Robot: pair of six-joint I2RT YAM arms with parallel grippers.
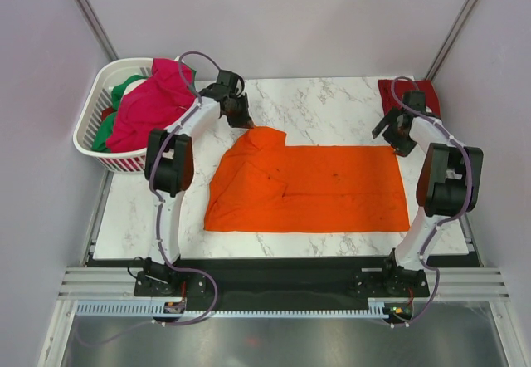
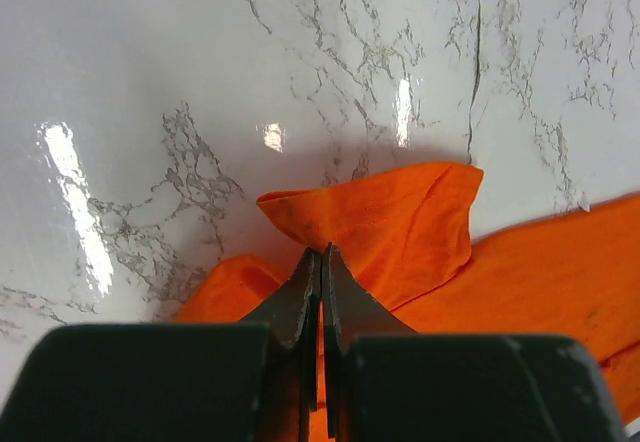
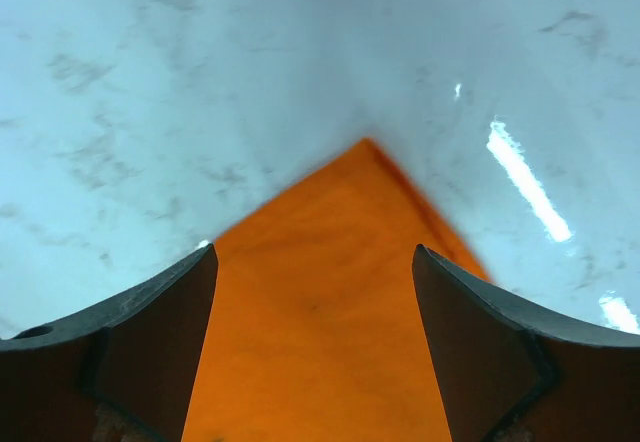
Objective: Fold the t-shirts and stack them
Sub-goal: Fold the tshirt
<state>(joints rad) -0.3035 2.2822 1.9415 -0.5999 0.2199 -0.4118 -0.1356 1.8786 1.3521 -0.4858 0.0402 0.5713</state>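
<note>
A bright orange t-shirt (image 1: 311, 188) lies spread on the marble table, partly folded on its left side. My left gripper (image 1: 241, 119) is shut on the shirt's far left corner, and the cloth (image 2: 385, 217) bunches up just past the fingertips (image 2: 321, 255). My right gripper (image 1: 397, 139) is open just above the shirt's far right corner (image 3: 330, 292), with the corner lying between the fingers. A dark red shirt (image 1: 397, 91) lies folded at the far right corner. A magenta-pink shirt (image 1: 153, 101) and a green one (image 1: 124, 89) lie in the basket.
A white slatted basket (image 1: 95, 139) stands at the far left corner of the table. Bare marble (image 1: 332, 105) lies behind the orange shirt. The table's near edge (image 1: 282, 255) runs just behind the arm bases.
</note>
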